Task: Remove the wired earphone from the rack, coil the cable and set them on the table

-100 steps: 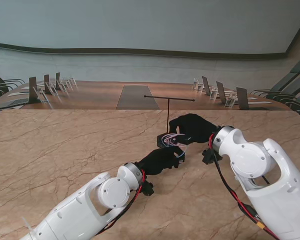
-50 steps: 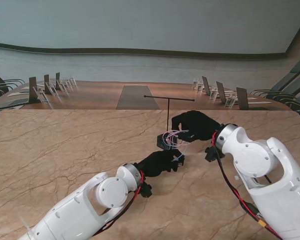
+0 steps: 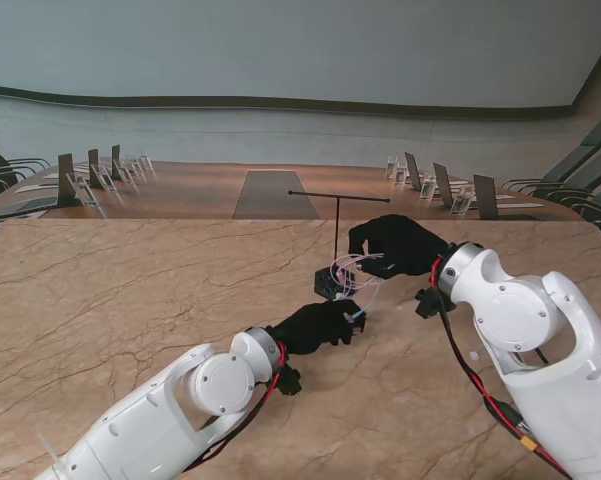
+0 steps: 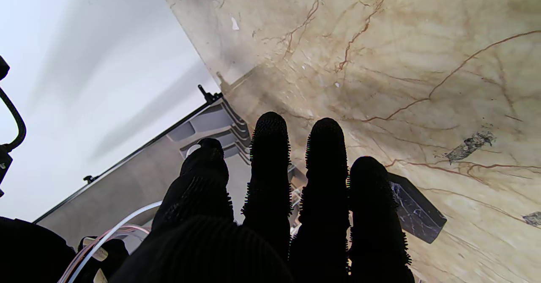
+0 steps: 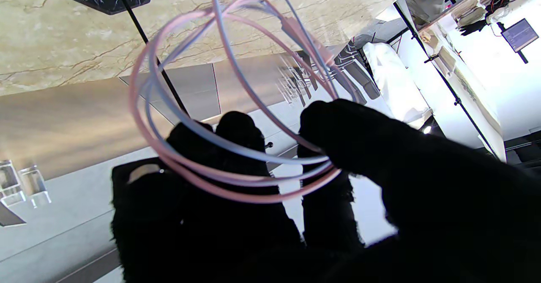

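Observation:
The earphone cable point(image 3: 352, 270) is pink and pale blue. It hangs in several loops from my right hand point(image 3: 395, 247), just above the rack's black base point(image 3: 330, 284). In the right wrist view the cable loops point(image 5: 253, 180) run round the fingers of that hand point(image 5: 380, 181), with the thumb pressed on them. The thin T-shaped rack point(image 3: 337, 215) stands bare, to the left of the hand. A strand drops from the coil to my left hand point(image 3: 320, 322), nearer to me. The left wrist view has the left hand's fingers point(image 4: 270, 181) straight, and the cable point(image 4: 110, 232) passes beside the thumb.
The marble table point(image 3: 130, 290) stretches wide on both sides of the rack. The rack base point(image 4: 416, 215) lies just beyond my left fingertips. Past the far edge stands a long wooden conference table point(image 3: 200, 190) with chairs and name stands.
My right hand has lifted and drawn a little farther away and to the right, raising the coil off the rack base. The left hand has barely moved.

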Robot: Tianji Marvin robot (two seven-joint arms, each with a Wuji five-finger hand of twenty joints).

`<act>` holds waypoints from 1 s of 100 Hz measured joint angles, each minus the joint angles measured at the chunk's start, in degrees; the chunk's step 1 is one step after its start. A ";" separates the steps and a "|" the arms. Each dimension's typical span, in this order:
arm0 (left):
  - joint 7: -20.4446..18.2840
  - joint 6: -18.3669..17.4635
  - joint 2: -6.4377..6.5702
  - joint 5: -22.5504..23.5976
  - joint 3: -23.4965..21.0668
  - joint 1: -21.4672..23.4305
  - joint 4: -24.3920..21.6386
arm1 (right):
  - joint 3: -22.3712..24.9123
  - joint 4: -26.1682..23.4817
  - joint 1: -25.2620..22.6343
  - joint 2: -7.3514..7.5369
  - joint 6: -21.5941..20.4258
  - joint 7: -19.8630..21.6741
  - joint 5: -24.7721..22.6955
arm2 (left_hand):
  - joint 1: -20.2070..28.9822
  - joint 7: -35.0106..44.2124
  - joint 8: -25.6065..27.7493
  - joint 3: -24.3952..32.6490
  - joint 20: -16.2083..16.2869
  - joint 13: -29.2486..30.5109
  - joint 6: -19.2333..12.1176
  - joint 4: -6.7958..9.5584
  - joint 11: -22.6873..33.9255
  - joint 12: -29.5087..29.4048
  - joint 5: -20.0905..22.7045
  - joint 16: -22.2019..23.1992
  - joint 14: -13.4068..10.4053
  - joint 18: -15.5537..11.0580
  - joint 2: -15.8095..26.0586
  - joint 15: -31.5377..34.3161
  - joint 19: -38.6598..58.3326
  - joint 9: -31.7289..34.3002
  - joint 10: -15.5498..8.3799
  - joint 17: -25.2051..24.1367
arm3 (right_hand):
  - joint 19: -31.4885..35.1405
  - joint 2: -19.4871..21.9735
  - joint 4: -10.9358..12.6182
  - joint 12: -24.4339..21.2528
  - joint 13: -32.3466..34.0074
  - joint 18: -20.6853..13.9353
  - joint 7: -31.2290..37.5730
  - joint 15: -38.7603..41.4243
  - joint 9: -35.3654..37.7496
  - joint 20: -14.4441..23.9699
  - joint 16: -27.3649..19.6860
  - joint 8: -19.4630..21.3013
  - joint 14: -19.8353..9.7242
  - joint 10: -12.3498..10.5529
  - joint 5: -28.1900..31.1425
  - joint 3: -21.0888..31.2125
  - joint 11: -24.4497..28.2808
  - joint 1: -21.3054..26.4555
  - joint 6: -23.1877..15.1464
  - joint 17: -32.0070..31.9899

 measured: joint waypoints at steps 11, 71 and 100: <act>-0.19 0.10 0.12 0.30 0.00 0.03 0.00 | 0.71 -0.04 -0.02 -0.06 -0.52 -0.34 -0.03 | 0.00 -0.18 0.53 0.00 -0.01 0.00 0.00 0.00 0.00 0.58 0.00 0.00 0.00 0.00 0.00 0.00 0.00 0.00 0.00 -0.02 | -0.07 0.00 0.00 -0.02 -0.06 -0.01 0.01 0.00 -0.05 0.15 0.00 0.00 0.00 0.00 0.00 0.00 0.00 0.00 0.00 -0.07; 0.57 3.13 0.85 4.87 -5.45 5.18 -2.02 | 4.99 -1.23 -3.46 -0.30 -0.85 -2.38 -2.52 | 0.00 -0.81 -0.82 0.20 -0.07 -1.12 -0.01 0.00 0.09 1.33 0.00 0.54 0.00 -0.11 0.02 0.64 0.00 -1.20 0.00 -1.60 | -0.36 0.01 0.00 -0.14 -0.56 -0.14 0.01 -0.06 -0.47 0.85 -0.01 0.00 0.02 0.04 -0.01 0.00 0.00 0.00 0.00 -0.61; 3.24 4.20 1.44 7.01 -9.50 8.79 -3.29 | 3.26 1.19 -5.35 -0.16 2.25 -2.91 -3.86 | 0.01 -2.32 -16.34 0.26 -1.50 -7.76 2.44 0.24 -2.92 0.17 -2.77 -0.16 -0.60 -1.10 0.03 -4.60 -5.05 -8.04 0.00 -6.68 | -0.37 0.01 0.00 -0.15 -0.57 -0.14 0.01 -0.06 -0.47 0.92 -0.01 0.00 0.02 0.04 -0.02 -0.01 0.00 0.00 0.00 -0.73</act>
